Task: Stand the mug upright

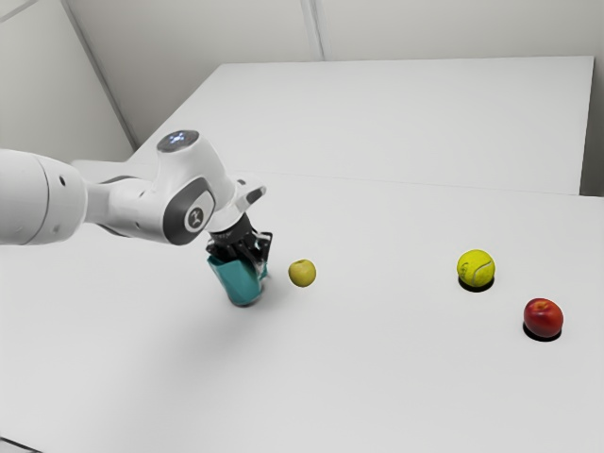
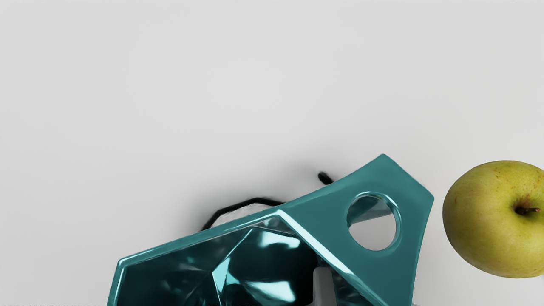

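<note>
In the exterior view my gripper (image 1: 251,257) points down into the top of the teal mug (image 1: 242,283), which leans slightly, its narrow base toward the tabletop. The wrist view looks into the opening of the mug (image 2: 250,263), whose flat handle has a round hole. There the gripper (image 2: 369,297) straddles the handle side, one grey fingertip (image 2: 324,287) inside the mug and the other at the handle's outer edge. It looks shut on the mug. The exterior view leaves unclear whether the base touches the table.
A yellow-green apple (image 1: 302,274) lies close beside the mug's handle; the wrist view has this apple (image 2: 495,221) too. Farther toward the exterior view's right are a tennis ball (image 1: 476,268) and a red fruit (image 1: 543,318) on the white table (image 1: 396,377).
</note>
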`<state>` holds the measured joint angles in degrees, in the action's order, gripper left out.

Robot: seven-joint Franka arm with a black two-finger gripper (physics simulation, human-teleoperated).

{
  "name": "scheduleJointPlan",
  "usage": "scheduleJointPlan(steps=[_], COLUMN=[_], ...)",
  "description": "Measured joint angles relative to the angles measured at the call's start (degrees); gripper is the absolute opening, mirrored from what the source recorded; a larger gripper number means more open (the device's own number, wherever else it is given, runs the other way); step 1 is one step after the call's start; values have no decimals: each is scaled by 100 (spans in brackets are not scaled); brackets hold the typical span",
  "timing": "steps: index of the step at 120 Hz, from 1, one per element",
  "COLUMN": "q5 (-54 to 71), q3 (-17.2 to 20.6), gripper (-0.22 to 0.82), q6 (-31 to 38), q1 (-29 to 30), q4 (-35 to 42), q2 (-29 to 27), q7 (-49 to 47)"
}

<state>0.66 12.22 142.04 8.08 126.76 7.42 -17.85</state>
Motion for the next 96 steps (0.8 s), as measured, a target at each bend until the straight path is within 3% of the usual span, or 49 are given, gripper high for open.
scheduleJointPlan(steps=[16, 35, 65, 96], q5=[76, 141, 175, 432], q3=[8, 8, -22, -149], gripper=[29, 46, 56, 59], q6=[-19, -185, -732, -2127], q1=[-44, -94, -238, -477], q4=[-11, -27, -353, -1802], q2=[-120, -404, -710, -747], q7=[-146, -282, -399, -44])
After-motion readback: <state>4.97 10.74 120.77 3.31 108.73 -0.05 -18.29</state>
